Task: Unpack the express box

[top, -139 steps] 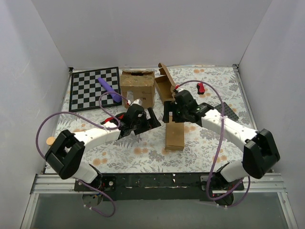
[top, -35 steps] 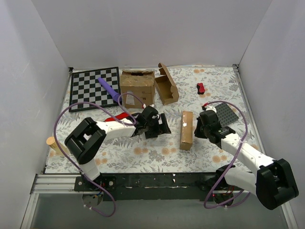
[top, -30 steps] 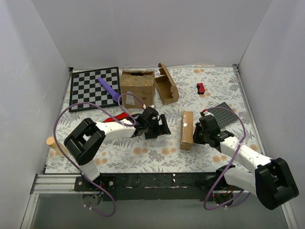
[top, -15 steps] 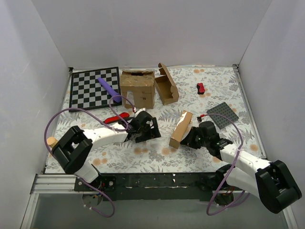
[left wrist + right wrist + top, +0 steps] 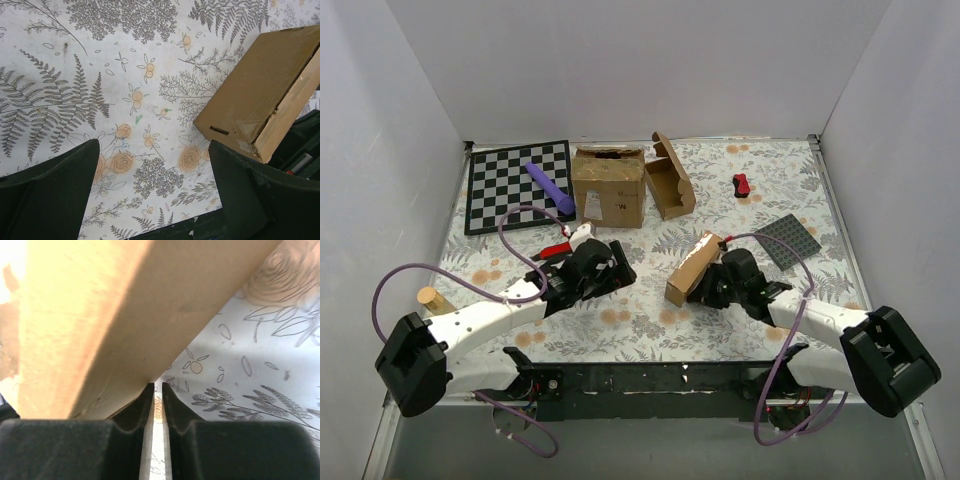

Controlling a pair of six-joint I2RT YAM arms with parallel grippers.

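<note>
Chessboard [image 5: 495, 195] back left, with a rod [image 5: 549, 187] lying on its right part. Large carton [image 5: 608, 186] just right of the board, and an open mailer [image 5: 669, 182] right of the carton. Express box [image 5: 691, 270] front centre, tilted, touching the right gripper [image 5: 711, 290]. Left gripper [image 5: 615, 272] apart to its left. Studded plate [image 5: 788, 241] right. Small cylinder [image 5: 432, 300] far left.

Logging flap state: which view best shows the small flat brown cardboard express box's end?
Left wrist: the brown cardboard express box is sharp, its end and slot visible, though cropped. Top external shows it whole but small; right wrist, only a blurred close-up.
</note>
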